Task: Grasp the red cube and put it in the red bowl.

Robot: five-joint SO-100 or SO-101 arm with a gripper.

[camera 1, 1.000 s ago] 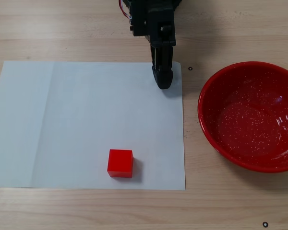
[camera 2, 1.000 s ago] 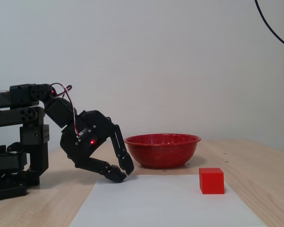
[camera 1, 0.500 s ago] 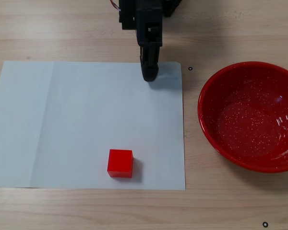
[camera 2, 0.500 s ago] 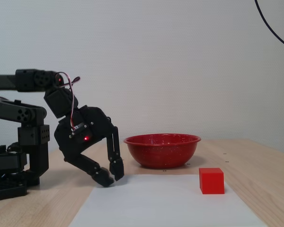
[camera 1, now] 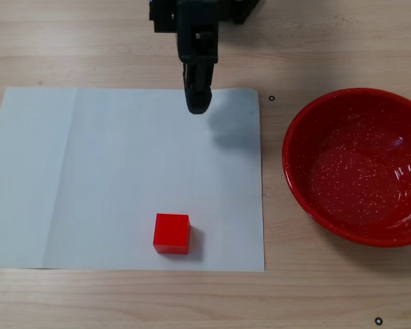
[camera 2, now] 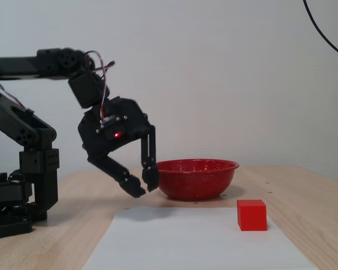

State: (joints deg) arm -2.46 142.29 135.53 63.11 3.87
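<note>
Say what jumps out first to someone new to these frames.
The large glossy red bowl at the right edge of the top-down fixed view grabs the eye first, its inside flecked white. Next, the small red cube sitting alone near the front edge of the white paper sheet. In the side fixed view, the black arm's tool hangs above the table, jaws slightly parted, short of the cube.
</note>
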